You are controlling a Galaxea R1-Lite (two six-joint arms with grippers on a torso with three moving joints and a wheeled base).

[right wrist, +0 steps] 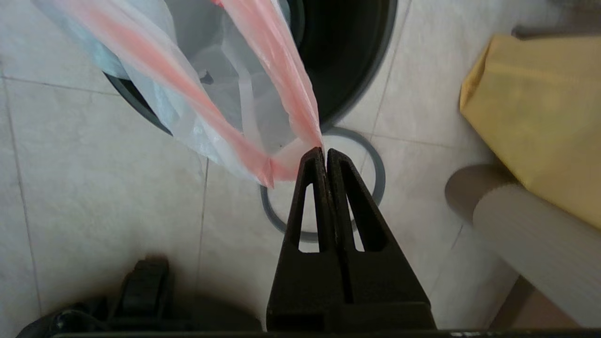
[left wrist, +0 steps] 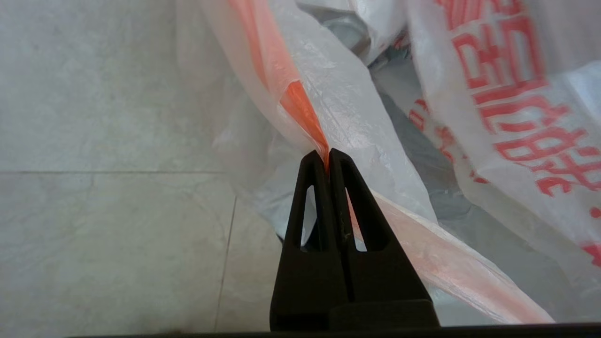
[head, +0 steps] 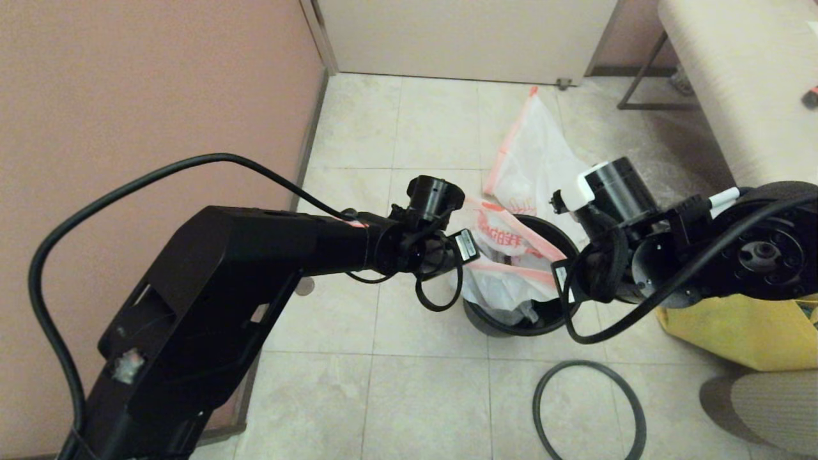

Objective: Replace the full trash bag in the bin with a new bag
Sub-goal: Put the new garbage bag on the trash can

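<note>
Your head camera loses both sets of fingertips behind the wrist housings, so only the wrist cameras show the grips: your left gripper (left wrist: 327, 157) is clamped tight on the orange-red drawstring hem of the trash bag (head: 505, 255) on the bin's left side, and your right gripper (right wrist: 325, 156) is pinched closed on the same hem on the right side. The bag hangs between the two claws, its lower part inside the black bin (head: 543, 322) and its red print facing up; what lies inside it is hard to make out. A second white bag (head: 533, 153) lies on the tiles beyond the bin, the grey rim ring (head: 629, 399) nearer you, cut off by the frame, the yellow tote (head: 748, 332) to the right
</note>
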